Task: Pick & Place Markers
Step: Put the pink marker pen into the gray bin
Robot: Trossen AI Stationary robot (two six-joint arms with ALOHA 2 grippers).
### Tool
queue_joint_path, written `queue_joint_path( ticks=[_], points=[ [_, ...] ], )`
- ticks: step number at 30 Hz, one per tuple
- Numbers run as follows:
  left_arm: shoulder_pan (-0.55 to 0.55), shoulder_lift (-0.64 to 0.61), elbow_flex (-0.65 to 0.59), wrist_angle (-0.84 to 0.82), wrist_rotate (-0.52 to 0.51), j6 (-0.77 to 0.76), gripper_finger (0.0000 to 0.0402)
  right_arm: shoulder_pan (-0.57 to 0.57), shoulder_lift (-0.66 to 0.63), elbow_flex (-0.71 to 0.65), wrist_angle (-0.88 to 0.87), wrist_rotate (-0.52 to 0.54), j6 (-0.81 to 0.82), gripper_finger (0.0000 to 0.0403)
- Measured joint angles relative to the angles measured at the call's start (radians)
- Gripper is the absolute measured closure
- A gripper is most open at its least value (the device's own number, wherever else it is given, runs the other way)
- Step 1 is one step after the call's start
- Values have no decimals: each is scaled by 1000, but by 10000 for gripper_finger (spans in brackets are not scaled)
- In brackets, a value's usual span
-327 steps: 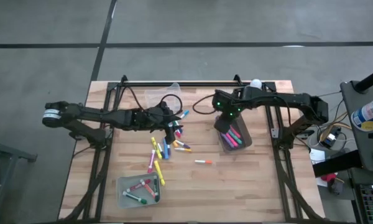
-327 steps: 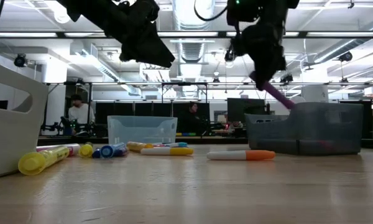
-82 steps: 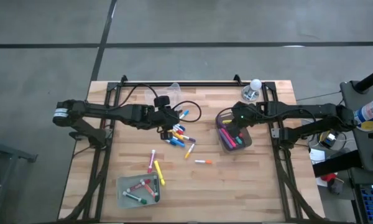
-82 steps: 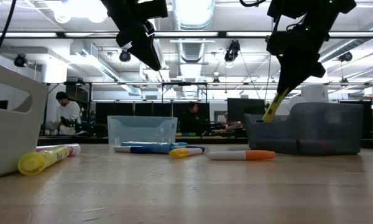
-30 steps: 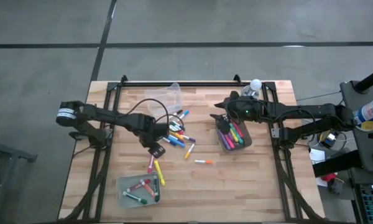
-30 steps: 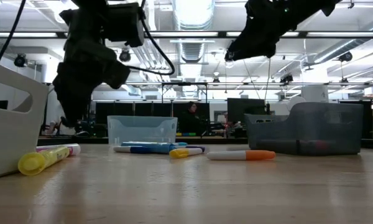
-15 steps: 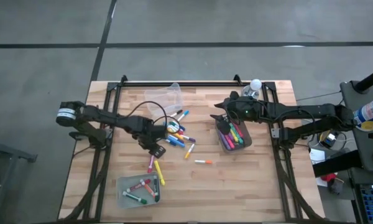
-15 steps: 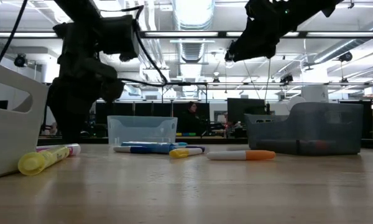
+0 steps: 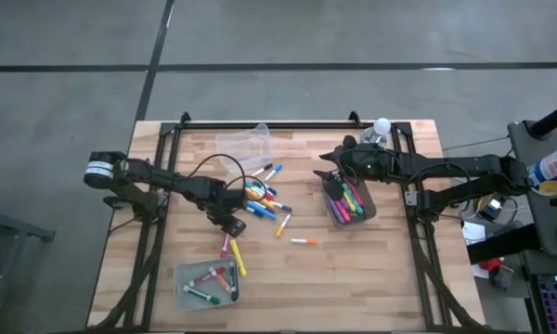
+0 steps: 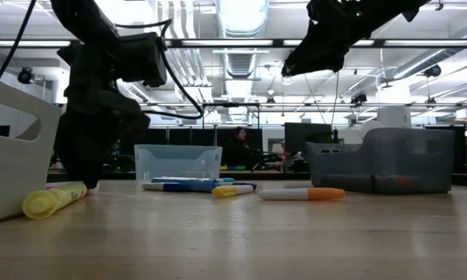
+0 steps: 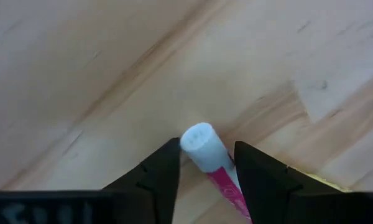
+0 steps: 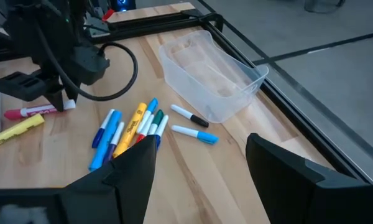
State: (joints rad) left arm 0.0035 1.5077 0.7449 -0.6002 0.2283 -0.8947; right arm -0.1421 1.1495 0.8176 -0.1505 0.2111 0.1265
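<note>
A pink marker [image 11: 222, 183] with a white cap [image 11: 198, 140] lies flat on the wood beside a yellow marker [image 9: 237, 260]. My left gripper [image 11: 208, 148] is open and low at the table [image 10: 82, 180], one finger on each side of the marker's cap end. A pile of mixed-colour markers [image 9: 265, 199] lies toward the table's middle, and an orange-and-white marker [image 9: 304, 241] lies alone. My right gripper [image 9: 327, 176] hangs open in the air, at the far left corner of a grey bin [image 9: 371, 211] that holds several markers. My left gripper points down with its fingers [image 11: 161, 177] across the pink marker, one on each side of the white cap end [image 11: 202, 149]. The marker lies flat on the table. Whether the fingers touch it, I cannot tell.
A clear bin [image 9: 244, 144] stands at the far side behind the pile. A second grey bin [image 9: 178, 278] with a few markers sits at the near left. Bare wood lies near the front, right of that bin. People show in the room beyond the table.
My left gripper has gone down to the table, with its fingers now on either side of the pink marker's cap end. The marker has stayed where it was.
</note>
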Motion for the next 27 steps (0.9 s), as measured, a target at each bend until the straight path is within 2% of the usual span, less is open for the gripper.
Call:
queue_joint_path(
  ticks=[4,12,16,22,27],
  points=[
    [-1,11,-9,-1,-22,7,262,0,0,0,3,0,0,165],
    [0,16,26,-32,-33,98,347,0,0,-1,7,0,-7,165],
    [2,16,73,-44,-58,152,349,0,0,-1,8,0,-7,165],
    [4,14,185,-245,-47,215,349,0,0,-5,8,0,-7,165],
    [-3,13,291,-345,72,253,349,0,0,-7,8,0,-7,165]
  ],
)
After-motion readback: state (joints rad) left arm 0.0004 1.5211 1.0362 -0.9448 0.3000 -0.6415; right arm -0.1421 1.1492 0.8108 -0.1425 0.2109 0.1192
